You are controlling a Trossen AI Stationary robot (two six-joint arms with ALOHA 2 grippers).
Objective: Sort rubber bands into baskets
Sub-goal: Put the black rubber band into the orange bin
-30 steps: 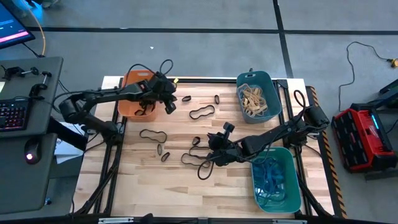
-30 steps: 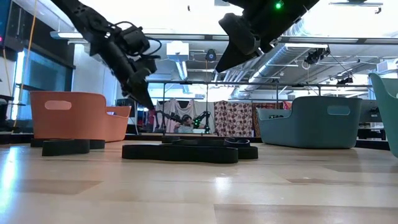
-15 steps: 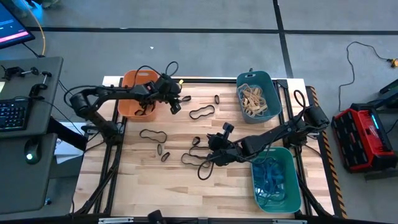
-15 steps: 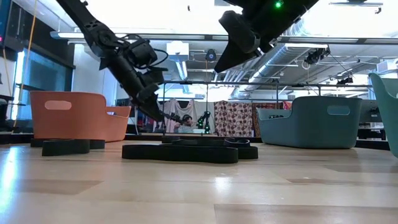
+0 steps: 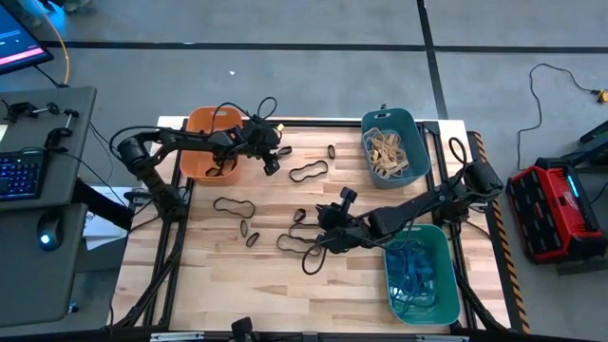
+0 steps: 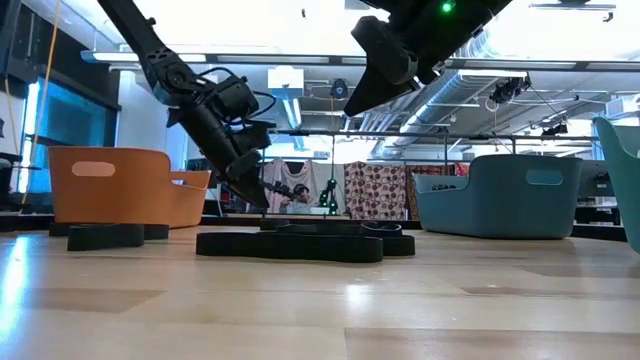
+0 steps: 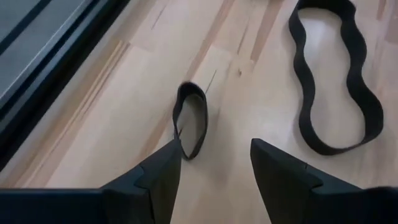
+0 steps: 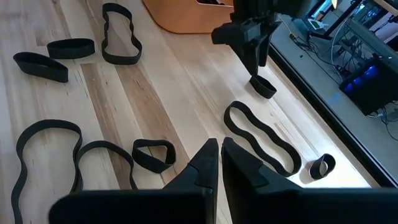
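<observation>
Fingers of the left gripper [image 7: 214,163] spread open, empty, around a small black rubber band [image 7: 191,120].

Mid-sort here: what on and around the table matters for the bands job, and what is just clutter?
Job:
- black rubber bands loose on the table
- orange basket
- teal basket with tan bands
- green basket with blue bands
- left gripper, fingers open over a small band

Clutter:
- keyboard
- mouse
- red case

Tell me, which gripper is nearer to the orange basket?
Left. The left gripper hovers just beside the orange basket, over a small black band. The right gripper is mid-table, far off.
</observation>
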